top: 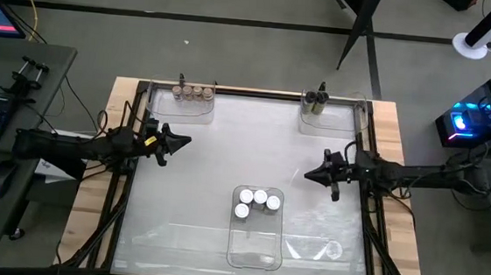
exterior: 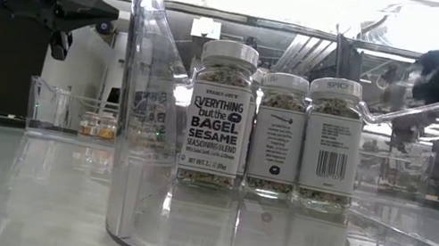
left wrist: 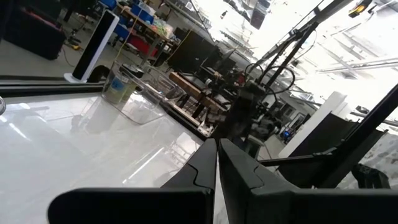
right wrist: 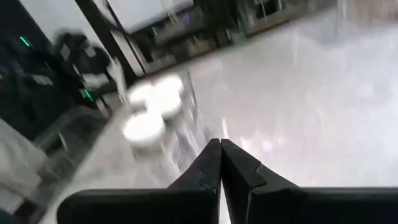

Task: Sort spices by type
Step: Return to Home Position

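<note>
Four white-capped spice jars stand on their bases at the far end of a clear tray near the table's middle; the low view shows them up close, labels facing. Several tan-capped jars stand in a tray at the far left. Dark-capped jars stand in a tray at the far right. My left gripper hovers shut over the table's left side, holding nothing. My right gripper hovers shut right of the middle tray, holding nothing; its wrist view shows the white caps ahead.
A metal frame runs along the table's left and right sides. Glare lies at the near right. Open white tabletop spreads between both grippers. A keyboard and mouse sit off the table on the left.
</note>
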